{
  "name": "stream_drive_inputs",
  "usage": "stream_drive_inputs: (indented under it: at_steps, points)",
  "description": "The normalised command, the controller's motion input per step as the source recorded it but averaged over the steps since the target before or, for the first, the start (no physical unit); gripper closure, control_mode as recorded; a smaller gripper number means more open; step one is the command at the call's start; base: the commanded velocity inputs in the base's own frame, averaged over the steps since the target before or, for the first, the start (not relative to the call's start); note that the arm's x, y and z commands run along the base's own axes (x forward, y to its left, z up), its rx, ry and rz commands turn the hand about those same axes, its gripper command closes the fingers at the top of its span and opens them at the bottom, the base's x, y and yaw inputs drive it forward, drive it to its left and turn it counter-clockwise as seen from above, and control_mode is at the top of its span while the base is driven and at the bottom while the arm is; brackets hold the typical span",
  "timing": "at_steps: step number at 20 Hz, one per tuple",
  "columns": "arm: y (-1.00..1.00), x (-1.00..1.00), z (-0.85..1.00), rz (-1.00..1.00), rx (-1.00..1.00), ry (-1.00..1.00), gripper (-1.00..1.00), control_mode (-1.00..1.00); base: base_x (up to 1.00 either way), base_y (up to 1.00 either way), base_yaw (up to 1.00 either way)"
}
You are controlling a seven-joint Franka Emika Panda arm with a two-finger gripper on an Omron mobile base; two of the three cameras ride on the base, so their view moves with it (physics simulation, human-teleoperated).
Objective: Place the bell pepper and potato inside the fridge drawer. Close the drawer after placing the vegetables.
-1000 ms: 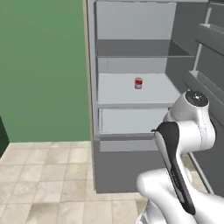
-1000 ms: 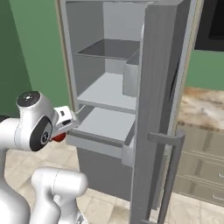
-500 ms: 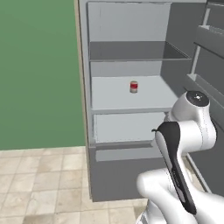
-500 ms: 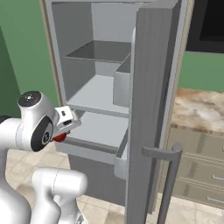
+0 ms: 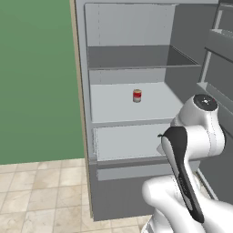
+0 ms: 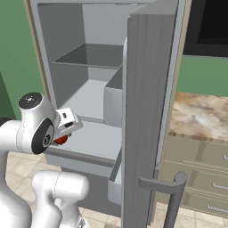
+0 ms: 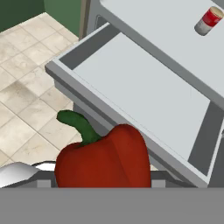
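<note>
The red bell pepper (image 7: 105, 159) with its green stem sits low in the hand view, just short of the fridge drawer's front rim (image 7: 65, 72). My gripper (image 6: 63, 136) is shut on the bell pepper (image 6: 61, 140), whose red shows under the hand in the right base view. The fridge drawer (image 5: 129, 142) stands pulled open, and its pale inside (image 7: 144, 94) holds nothing. The drawer (image 6: 91, 143) lies just beyond the hand. The pepper hides my fingertips in the hand view. The potato is out of view.
A small red-and-white can (image 5: 137, 95) stands on the white shelf above the drawer, and the can (image 7: 208, 20) also appears at the hand view's top right. The open fridge door (image 6: 149, 111) with its bar handle (image 6: 171, 187) stands close on the right, beside a marble counter (image 6: 200, 118). Tiled floor lies below.
The whole picture has shifted and the fridge looms larger and more to the left, so the base has driven. The arm keeps its pose with the pepper held.
</note>
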Motion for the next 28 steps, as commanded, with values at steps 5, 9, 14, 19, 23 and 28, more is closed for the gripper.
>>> stream_drive_inputs:
  at_steps: [5,9,14,19,23,28]
  points:
    - [0.0,0.02,-0.13,0.0,0.0,0.01,1.0,-1.0,0.02,0.0,0.0]
    - [0.03,0.61,-0.65,-0.1,0.0,0.23,1.0,-1.0,0.0,0.0,0.0]
    - [0.11,0.85,-0.44,-0.12,0.0,0.28,1.0,-1.0,0.0,0.0,0.0]
    - [0.05,0.56,-0.34,-0.03,0.0,0.15,1.0,-1.0,0.0,0.0,0.0]
    - [0.1,0.33,-0.59,-0.03,0.0,0.03,1.0,-1.0,0.0,0.0,0.0]
    - [0.03,0.35,-0.44,-0.02,0.0,0.0,1.0,-1.0,0.0,0.0,0.0]
